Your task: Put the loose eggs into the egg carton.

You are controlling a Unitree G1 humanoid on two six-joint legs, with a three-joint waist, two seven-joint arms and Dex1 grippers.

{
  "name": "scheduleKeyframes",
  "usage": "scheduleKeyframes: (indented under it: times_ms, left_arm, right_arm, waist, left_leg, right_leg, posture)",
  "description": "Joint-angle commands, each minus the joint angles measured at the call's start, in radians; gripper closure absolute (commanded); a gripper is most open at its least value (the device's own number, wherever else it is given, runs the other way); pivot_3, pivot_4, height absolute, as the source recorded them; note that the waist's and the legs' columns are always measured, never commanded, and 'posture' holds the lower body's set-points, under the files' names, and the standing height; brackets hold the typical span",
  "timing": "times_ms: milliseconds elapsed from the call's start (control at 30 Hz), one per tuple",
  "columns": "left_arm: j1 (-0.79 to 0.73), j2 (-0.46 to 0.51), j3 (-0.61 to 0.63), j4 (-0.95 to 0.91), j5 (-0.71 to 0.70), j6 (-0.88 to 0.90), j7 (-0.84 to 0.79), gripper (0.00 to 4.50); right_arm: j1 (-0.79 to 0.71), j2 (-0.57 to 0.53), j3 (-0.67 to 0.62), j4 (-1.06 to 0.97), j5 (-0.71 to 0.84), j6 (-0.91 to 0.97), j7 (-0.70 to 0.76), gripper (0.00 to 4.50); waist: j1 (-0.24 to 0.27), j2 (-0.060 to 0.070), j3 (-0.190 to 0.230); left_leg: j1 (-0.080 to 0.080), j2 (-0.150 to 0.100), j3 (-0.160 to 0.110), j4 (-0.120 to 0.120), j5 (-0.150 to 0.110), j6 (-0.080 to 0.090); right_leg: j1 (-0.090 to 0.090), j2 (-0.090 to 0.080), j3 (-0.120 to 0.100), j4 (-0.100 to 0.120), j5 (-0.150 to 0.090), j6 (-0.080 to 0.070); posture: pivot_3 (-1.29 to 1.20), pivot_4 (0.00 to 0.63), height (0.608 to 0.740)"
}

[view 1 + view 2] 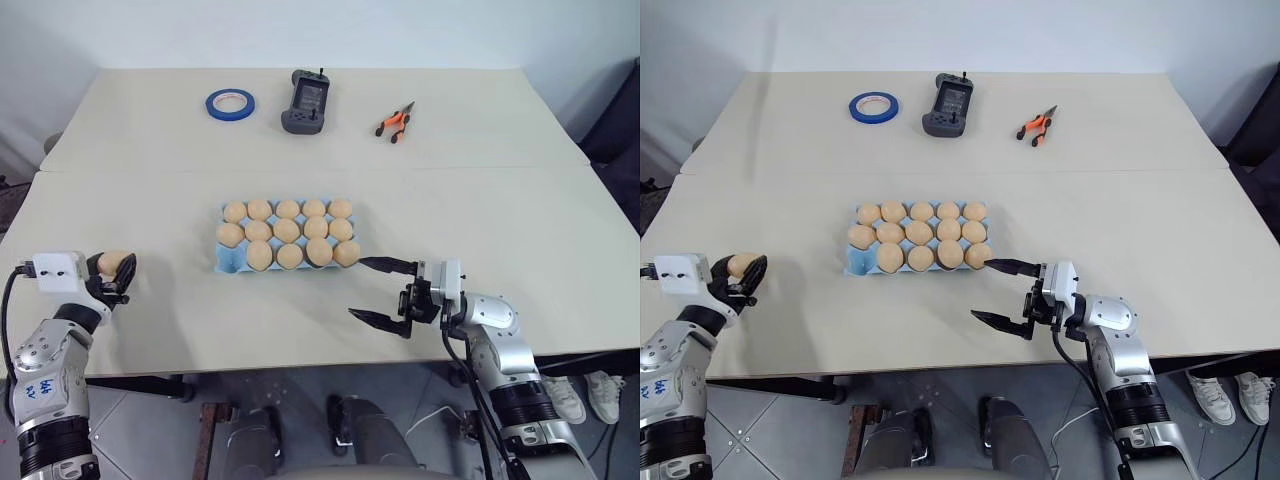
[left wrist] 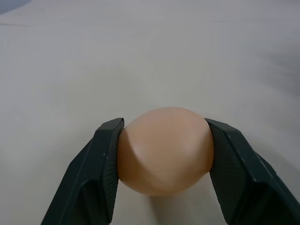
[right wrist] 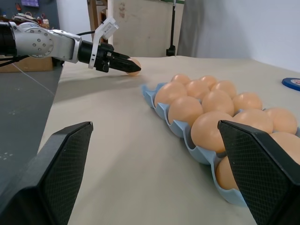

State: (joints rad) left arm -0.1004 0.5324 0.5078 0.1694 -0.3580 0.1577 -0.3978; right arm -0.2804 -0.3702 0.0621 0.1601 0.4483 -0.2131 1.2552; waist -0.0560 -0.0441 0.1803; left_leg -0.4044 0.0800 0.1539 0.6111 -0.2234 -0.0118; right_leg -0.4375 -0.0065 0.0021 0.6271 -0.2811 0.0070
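Open tabletop (image 1: pixel 150 320) lies between my left gripper (image 1: pixel 117 276) and the egg carton (image 1: pixel 225 262); nothing stands on that stretch. Carton: fourteen cups filled, one bare cup at the near-left corner, facing my approach. My right gripper (image 1: pixel 383 293), jaws spread wide, sits just beside the carton's near-right corner. Tape ring (image 1: pixel 230 103), controller (image 1: pixel 306 101) and pliers (image 1: pixel 395 123) lie well apart, along the far edge.

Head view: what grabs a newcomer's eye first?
The blue egg carton mid-table, packed with tan eggs save one empty cup at its near left corner. Next, the left gripper at the table's left edge, shut on the egg. The right gripper gapes open just right of the carton.
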Motion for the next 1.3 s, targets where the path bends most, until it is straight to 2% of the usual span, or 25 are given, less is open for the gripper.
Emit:
scheduleKeyframes:
  times_ms: [33,100,233,467,633,700,933,1067,1200,1267,1300]
  left_arm:
    - [-0.010,0.010,-0.044,-0.131,-0.050,-0.042,-0.108,2.20]
    - [-0.018,0.018,-0.086,-0.178,-0.061,-0.026,-0.157,2.20]
    - [-0.072,0.048,-0.265,-0.249,-0.020,0.007,-0.282,2.20]
    - [-0.152,0.038,-0.344,-0.176,-0.021,0.023,-0.341,2.20]
    - [-0.142,0.037,-0.337,-0.163,-0.027,0.014,-0.353,0.52]
    - [-0.128,0.041,-0.326,-0.167,-0.029,0.006,-0.359,0.03]
    - [-0.056,0.092,-0.238,-0.174,-0.047,-0.048,-0.407,0.03]
    - [0.038,0.170,-0.159,-0.120,-0.029,-0.113,-0.470,0.03]
    - [0.134,0.226,-0.136,-0.071,-0.020,-0.167,-0.549,0.03]
    - [0.154,0.231,-0.140,-0.073,-0.018,-0.183,-0.566,0.03]
    - [0.160,0.231,-0.142,-0.077,-0.019,-0.186,-0.570,0.03]
  right_arm:
    - [0.005,-0.014,-0.015,-0.037,0.008,0.001,-0.005,0.00]
    - [0.005,-0.016,-0.016,-0.036,0.007,0.002,-0.007,0.00]
    - [0.001,-0.018,-0.017,-0.030,0.002,0.002,-0.013,0.00]
    - [0.017,-0.016,-0.025,-0.054,-0.005,0.006,-0.060,0.00]
    - [0.040,-0.020,-0.025,-0.080,-0.003,0.009,-0.078,0.00]
    - [0.045,-0.021,-0.026,-0.087,-0.004,0.011,-0.083,0.00]
    - [0.048,-0.038,-0.043,-0.078,-0.006,0.012,-0.096,0.00]
    - [0.050,-0.080,-0.079,-0.056,-0.009,0.032,-0.112,0.00]
    - [0.053,-0.121,-0.109,-0.022,-0.026,0.024,-0.124,0.00]
    - [0.051,-0.130,-0.121,-0.007,-0.033,0.019,-0.133,0.00]
    - [0.050,-0.133,-0.125,-0.001,-0.035,0.016,-0.136,0.00]
  waist:
    - [0.000,0.000,0.000]
    - [0.003,0.000,0.000]
    - [0.004,0.000,0.000]
    - [-0.005,0.000,0.000]
    - [0.000,0.000,0.000]
    - [-0.001,0.000,0.000]
    - [-0.002,0.000,0.000]
    - [-0.005,0.000,0.000]
    - [-0.005,0.000,0.000]
    - [-0.002,0.000,0.000]
    - [0.000,0.000,0.000]
  left_leg:
    - [0.000,0.000,0.000,0.000,0.000,0.000]
    - [0.000,0.000,0.000,0.000,0.000,0.000]
    - [0.000,0.000,0.002,0.000,0.000,0.000]
    - [0.000,0.000,0.003,0.001,0.001,0.000]
    - [0.000,0.000,0.003,0.002,0.002,-0.002]
    - [0.000,0.000,0.003,0.003,0.002,-0.002]
    - [0.000,0.000,0.003,0.004,0.002,-0.002]
    - [0.000,0.000,0.003,0.004,0.002,-0.002]
    - [0.000,0.000,0.003,0.003,0.002,-0.002]
    - [0.000,0.000,0.003,0.003,0.002,-0.002]
    - [0.000,0.000,0.003,0.003,0.002,-0.002]
  right_leg:
    - [0.000,0.000,0.000,0.000,0.000,0.000]
    - [0.000,0.000,0.000,0.000,0.000,0.000]
    - [0.000,-0.001,0.000,0.000,0.000,0.000]
    - [-0.001,0.001,0.003,0.003,0.000,0.001]
    - [-0.004,0.001,0.003,0.008,-0.002,0.001]
    - [-0.004,0.001,0.003,0.009,-0.002,0.001]
    - [-0.004,0.001,0.003,0.010,-0.002,0.000]
    - [-0.005,0.001,0.004,0.010,-0.002,-0.001]
    - [-0.006,0.000,0.004,0.009,-0.006,-0.006]
    - [-0.006,0.000,0.004,0.009,-0.012,-0.017]
    - [-0.006,-0.001,0.003,0.009,-0.012,-0.017]
  posture:
    - [0.00,0.150,0.740]
    - [0.00,0.150,0.740]
    - [0.00,0.150,0.740]
    - [0.00,0.150,0.740]
    - [0.00,0.150,0.740]
    - [0.00,0.150,0.740]
    - [0.00,0.150,0.740]
    - [0.00,0.150,0.740]
    - [0.00,0.150,0.740]
    - [0.00,0.150,0.740]
    - [0.00,0.150,0.740]
